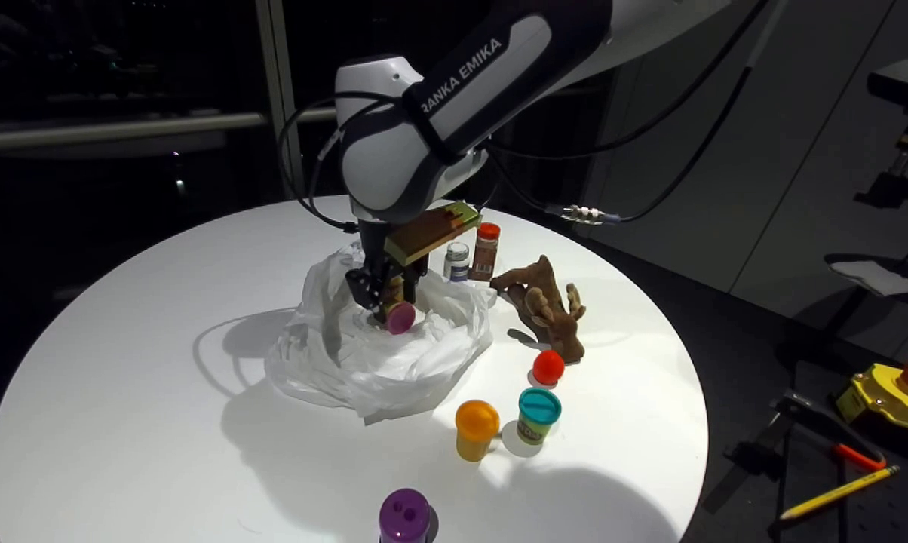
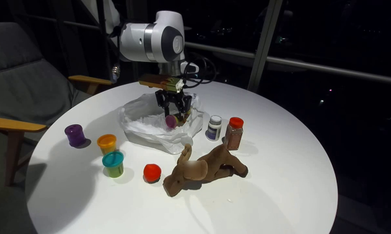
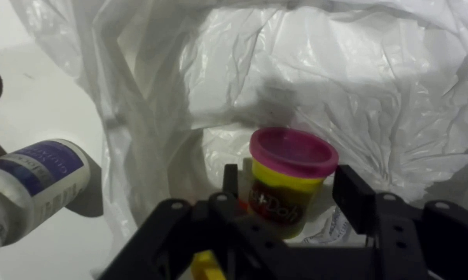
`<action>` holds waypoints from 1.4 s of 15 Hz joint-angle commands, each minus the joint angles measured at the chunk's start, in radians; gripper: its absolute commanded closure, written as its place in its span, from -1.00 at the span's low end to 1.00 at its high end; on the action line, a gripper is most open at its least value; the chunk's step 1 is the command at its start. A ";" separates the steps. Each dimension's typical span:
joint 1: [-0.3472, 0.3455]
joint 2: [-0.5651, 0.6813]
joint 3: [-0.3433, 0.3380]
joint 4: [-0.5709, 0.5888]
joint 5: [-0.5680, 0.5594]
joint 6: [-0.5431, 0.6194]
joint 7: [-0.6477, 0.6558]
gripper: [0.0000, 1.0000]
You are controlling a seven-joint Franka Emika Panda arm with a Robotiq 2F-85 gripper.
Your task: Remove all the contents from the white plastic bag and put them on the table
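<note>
The wrinkled white plastic bag [image 1: 326, 381] [image 2: 150, 136] lies on the round white table [image 1: 115, 362], its mouth spread upward. Inside it is a tub [image 3: 282, 186] with a pink lid and yellow body, slightly tilted. My gripper [image 3: 284, 175] reaches down into the bag with the tub between its fingers. A gap shows between the left finger [image 3: 230, 179] and the tub; the right finger [image 3: 352, 198] is close by the lid's edge, and whether they touch I cannot tell. A yellow piece [image 3: 206, 266] shows partly behind the gripper. The tub's base is partly hidden.
Around the bag stand an orange tub [image 2: 107, 143], a teal-lidded tub [image 2: 113, 164], a purple tub [image 2: 75, 135], a red round object [image 2: 152, 172], a brown plush moose [image 2: 211, 165], a white bottle [image 2: 214, 128] and a red-capped bottle [image 2: 233, 135]. A grey chair [image 2: 20, 74] adjoins the table.
</note>
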 commanded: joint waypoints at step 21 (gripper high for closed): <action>0.018 -0.571 -0.010 -0.563 0.008 -0.032 0.242 0.66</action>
